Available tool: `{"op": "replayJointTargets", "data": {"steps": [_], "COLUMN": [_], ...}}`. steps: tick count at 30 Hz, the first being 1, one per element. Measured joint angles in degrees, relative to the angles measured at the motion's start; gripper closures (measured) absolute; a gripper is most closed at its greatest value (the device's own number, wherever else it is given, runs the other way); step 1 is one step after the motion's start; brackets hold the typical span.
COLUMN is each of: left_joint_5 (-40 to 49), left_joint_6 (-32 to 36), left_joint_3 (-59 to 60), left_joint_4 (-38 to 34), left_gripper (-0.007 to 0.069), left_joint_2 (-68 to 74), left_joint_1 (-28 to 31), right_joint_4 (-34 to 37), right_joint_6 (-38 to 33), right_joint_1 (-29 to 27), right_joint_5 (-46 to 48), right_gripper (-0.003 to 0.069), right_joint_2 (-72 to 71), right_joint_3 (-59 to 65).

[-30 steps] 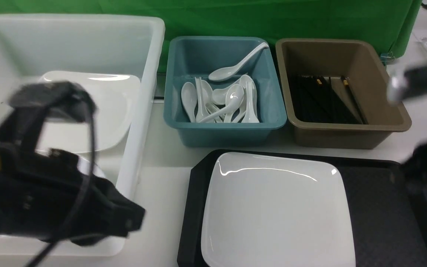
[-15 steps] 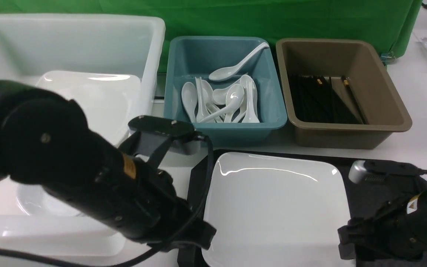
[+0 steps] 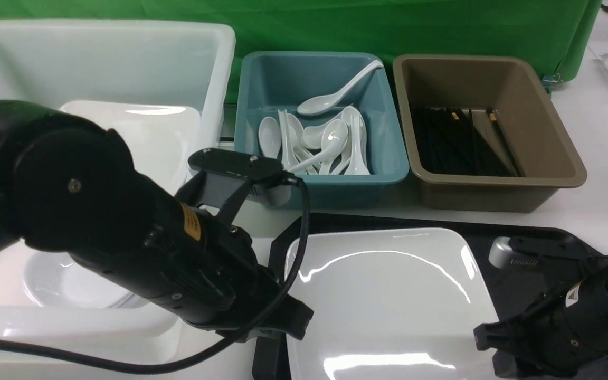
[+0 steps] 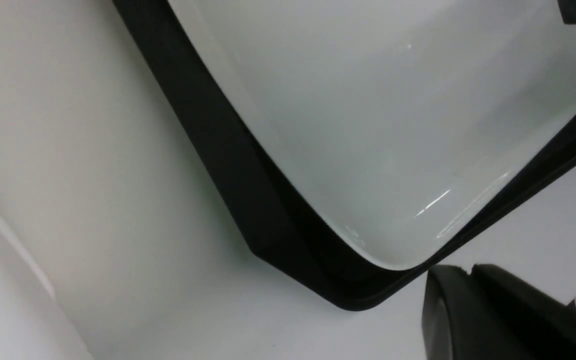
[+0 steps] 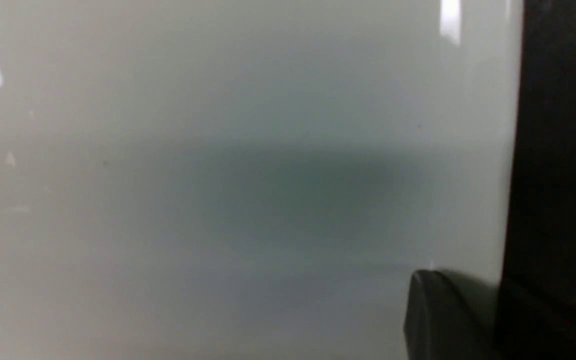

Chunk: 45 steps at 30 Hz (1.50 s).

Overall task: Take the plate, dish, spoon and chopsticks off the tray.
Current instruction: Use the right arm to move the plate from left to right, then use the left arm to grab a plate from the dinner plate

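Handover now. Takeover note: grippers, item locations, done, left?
Grippers: left gripper at the plate's left edge, right gripper at its right edge; open or shut unreadable on both.
The plate is over the tray; seated or raised, unclear.
Done: spoons in the blue tub, chopsticks in the brown tub; none visible on the tray.
Left: move the plate off, likely into the white tub.

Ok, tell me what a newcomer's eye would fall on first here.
First, the big glossy white plate on the black tray, front and centre, flanked by the bulky black left arm and the right arm. Behind it stand a blue tub heaped with white spoons and a brown tub of black chopsticks.
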Motion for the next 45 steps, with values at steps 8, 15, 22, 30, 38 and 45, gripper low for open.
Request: {"op": "replayJointTargets", "data": {"steps": [8, 15, 22, 30, 38, 45], "left_joint_5": [-0.8, -7.3, -6.5, -6.3, -10.1, -14.0], "left_joint_6": [0.0, 1.2, 2.0, 2.4, 1.1, 1.7], "left_joint_3": [0.0, -0.4, -8.5, -20.8, -26.2, -26.3], "left_joint_4": [0.0, -4.5, -4.6, -3.4, 1.0, -3.7], "left_gripper": [0.0607, 0.0607, 0.0607, 0.0536, 0.0170, 0.0029], "left_joint_2": [0.0, 1.6, 11.5, 26.5, 38.0, 42.7], "left_joint_1": [0.0, 0.0, -1.2, -1.4, -1.2, -1.2], "right_joint_4": [-9.5, -13.1, -13.1, -13.1, -13.1, -13.0], "right_joint_6": [5.0, 5.2, 1.4, -0.4, -0.4, -0.6], "right_joint_1": [-6.3, -13.8, -13.8, -13.8, -13.8, -13.8], "right_joint_5": [7.1, 12.3, 14.7, 18.2, 18.8, 18.9], "right_gripper": [0.0541, 0.0377, 0.0123, 0.0181, 0.0210, 0.0211], "right_joint_2": [-5.5, -6.2, -8.8, -24.2, -39.3, -39.9], "right_joint_3": [0.0, 0.0, 0.0, 0.0, 0.0, 0.1]}}
